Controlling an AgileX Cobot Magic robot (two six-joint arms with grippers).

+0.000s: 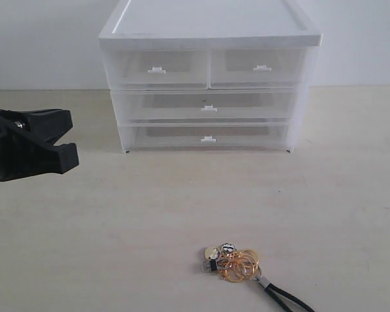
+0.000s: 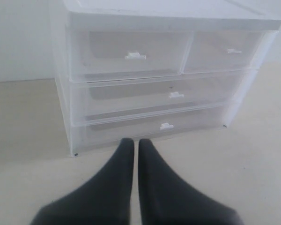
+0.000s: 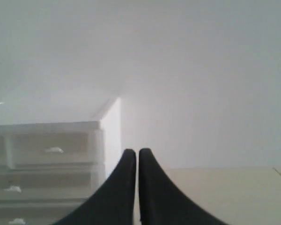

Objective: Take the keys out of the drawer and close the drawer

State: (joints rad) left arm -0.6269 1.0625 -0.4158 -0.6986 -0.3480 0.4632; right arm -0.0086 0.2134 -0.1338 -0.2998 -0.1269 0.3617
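The keys (image 1: 233,263), gold rings with small silver-and-black pieces and a dark strap (image 1: 286,299), lie on the table in front of the drawer unit, near the front edge. The drawer (image 1: 208,136), the lowest full-width tier, sits pushed in flush, its tab handle (image 2: 166,125) facing me. My left gripper (image 1: 73,142) hovers left of the unit, well away from the keys; in the left wrist view its fingers (image 2: 124,154) stand shut on nothing, pointing at the drawer's front. My right gripper (image 3: 137,152) is shut and empty, raised beside the unit's right side; it is outside the exterior view.
The white four-drawer unit (image 1: 208,32) stands at the back of the beige table (image 1: 117,227) against a pale wall. Its middle drawer (image 1: 208,105) and two top drawers (image 1: 157,66) are also pushed in.
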